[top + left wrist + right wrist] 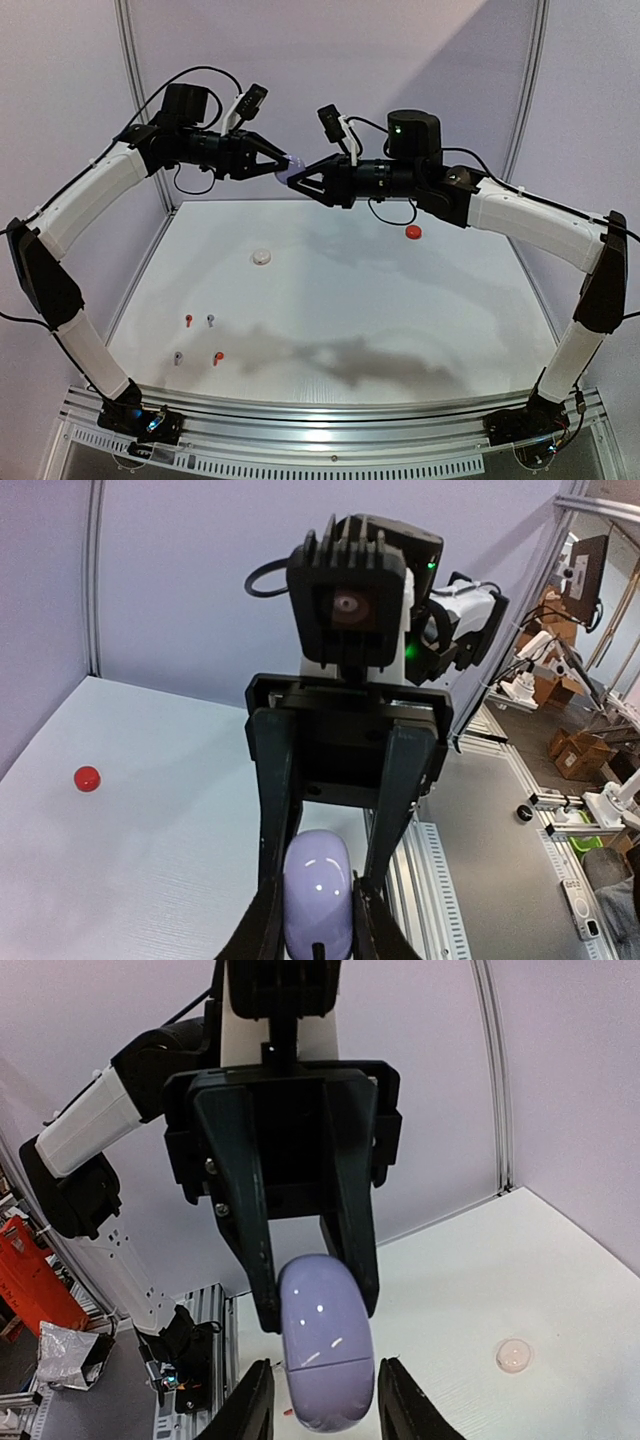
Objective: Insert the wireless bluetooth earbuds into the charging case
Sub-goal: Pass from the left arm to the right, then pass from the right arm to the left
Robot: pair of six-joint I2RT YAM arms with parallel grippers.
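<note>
The left gripper [318, 930] clamped the lavender case [322, 1345] above the far edge of the table [400, 320]. The right gripper [320, 1410] flanked it, its grip impossible to tell. A mistimed release could have dropped it, far from the earbuds [188, 320] near the left edge.

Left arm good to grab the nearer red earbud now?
Probably not yet: the left gripper is shut on the lavender case in mid-air. Otherwise the way down to the red earbud looks free.
</note>
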